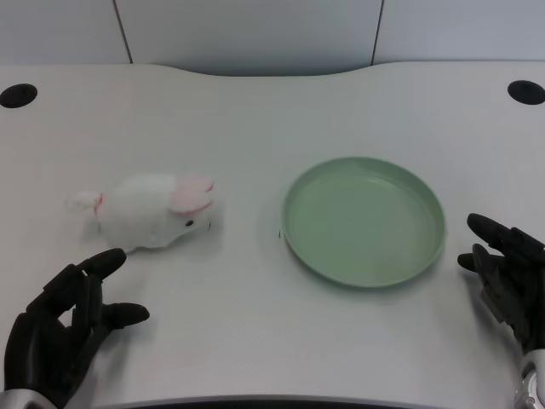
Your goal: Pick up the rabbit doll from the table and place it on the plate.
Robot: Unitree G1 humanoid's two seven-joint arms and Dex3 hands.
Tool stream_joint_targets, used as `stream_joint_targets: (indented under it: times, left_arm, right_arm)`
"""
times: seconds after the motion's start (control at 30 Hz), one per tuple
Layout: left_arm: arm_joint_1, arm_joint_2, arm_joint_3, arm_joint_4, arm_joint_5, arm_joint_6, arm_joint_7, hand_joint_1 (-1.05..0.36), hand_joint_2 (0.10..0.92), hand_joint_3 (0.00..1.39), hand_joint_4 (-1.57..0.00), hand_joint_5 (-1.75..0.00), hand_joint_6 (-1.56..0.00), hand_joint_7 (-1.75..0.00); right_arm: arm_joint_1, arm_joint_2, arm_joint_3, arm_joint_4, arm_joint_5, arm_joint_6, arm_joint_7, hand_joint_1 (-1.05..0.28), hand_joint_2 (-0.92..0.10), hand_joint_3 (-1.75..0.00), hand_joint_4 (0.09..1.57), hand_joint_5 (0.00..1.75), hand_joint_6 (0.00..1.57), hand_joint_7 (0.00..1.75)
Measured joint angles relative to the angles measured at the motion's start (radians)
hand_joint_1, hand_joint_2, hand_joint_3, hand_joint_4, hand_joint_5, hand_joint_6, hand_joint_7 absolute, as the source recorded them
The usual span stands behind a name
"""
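A white rabbit doll (152,210) with pink ears lies on its side on the left of the table, head toward the plate. The pale green plate (430,223) sits right of centre with nothing in it. My left hand (64,331) rests at the lower left, just below and left of the doll, fingers apart and holding nothing. A small gap separates its uppermost fingertip from the doll. My right hand (509,271) sits idle at the lower right, beside the plate's rim.
The white table (255,119) has a curved far edge and two dark round holes, one at the far left (18,95) and one at the far right (525,92). A grey panelled wall stands behind.
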Motion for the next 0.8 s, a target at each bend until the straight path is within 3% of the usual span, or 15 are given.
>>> stream_joint_targets:
  times: [0.6, 0.8]
  left_arm:
    - [0.000, 0.001, -0.002, 0.001, 0.007, -0.008, 0.000, -0.65, 0.921, 0.58, -0.52, -1.38, -0.57, -0.60]
    - [0.003, 0.033, -0.047, -0.024, 0.092, -0.145, -0.034, -0.67, 0.921, 0.49, -0.44, -1.36, -0.54, -0.57]
  right_arm:
    - [0.000, 0.000, 0.000, 0.000, -0.002, 0.000, -0.002, -0.32, -0.92, -0.32, 0.63, 0.93, 0.92, 0.01]
    - [0.000, 0.003, 0.004, -0.003, -0.004, 0.004, -0.003, -0.34, -0.92, -0.34, 0.61, 0.94, 0.90, 0.00]
